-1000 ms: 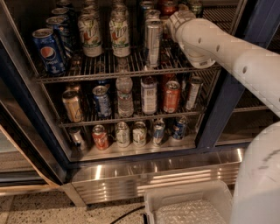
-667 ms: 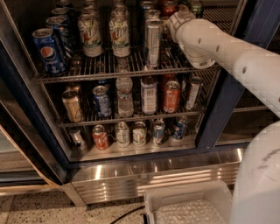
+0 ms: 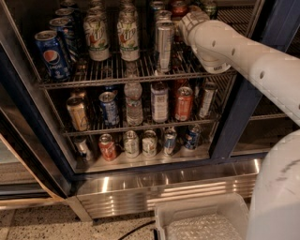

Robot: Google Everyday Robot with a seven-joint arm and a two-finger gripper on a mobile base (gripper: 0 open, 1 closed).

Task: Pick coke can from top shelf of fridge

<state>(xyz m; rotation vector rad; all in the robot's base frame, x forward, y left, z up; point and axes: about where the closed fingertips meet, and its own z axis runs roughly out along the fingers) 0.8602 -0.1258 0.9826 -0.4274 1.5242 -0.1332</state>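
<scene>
reach step: my tool at back of top shelf, just beside coke can; apart or clamped, cannot tell. next i'd centre on can, grip, lift clear.

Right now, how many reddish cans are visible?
3: coke can on top shelf by end effector; orange-red can middle shelf, right; red can bottom left; others may be hidden.
</scene>
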